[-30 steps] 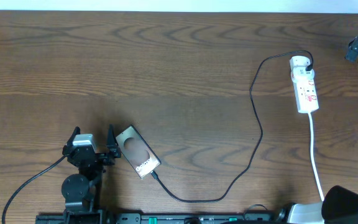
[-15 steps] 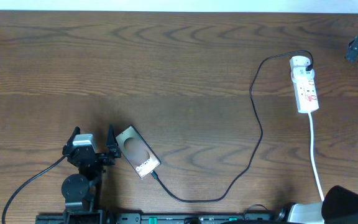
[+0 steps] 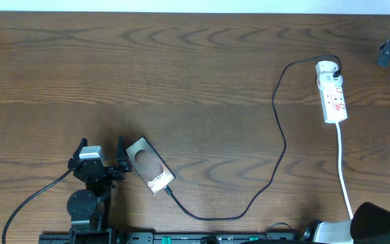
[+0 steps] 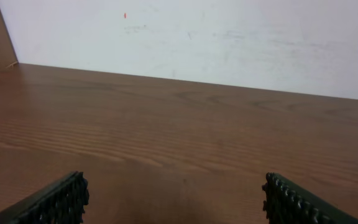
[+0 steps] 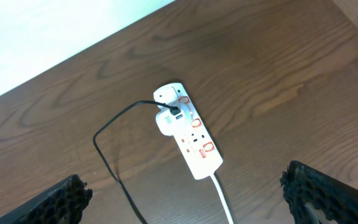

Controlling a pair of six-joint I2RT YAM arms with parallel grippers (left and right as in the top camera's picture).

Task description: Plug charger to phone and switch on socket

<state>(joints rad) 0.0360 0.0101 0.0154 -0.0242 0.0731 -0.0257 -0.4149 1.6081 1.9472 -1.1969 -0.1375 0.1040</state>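
my left tool [image 3: 101, 145] is held up above the table [image 3: 181, 68] with its 2 fingers apart and nothing between them. in the left wrist view there is only bare wood in front. the phone [image 3: 149, 165] lies flat lower down, to the side of this tool, turned diagonal, with the face up. the charger [image 3: 280, 135] goes from the lower short edge of the phone in 1 long curve over the table up to the socket [image 3: 332, 95], which lies at the far right side. its tip touches the phone edge - if it is fully inside, i cannot tell. my right tool [image 5: 188, 199] hangs above the socket, fingers wide apart and holding nothing - it does not touch the socket.
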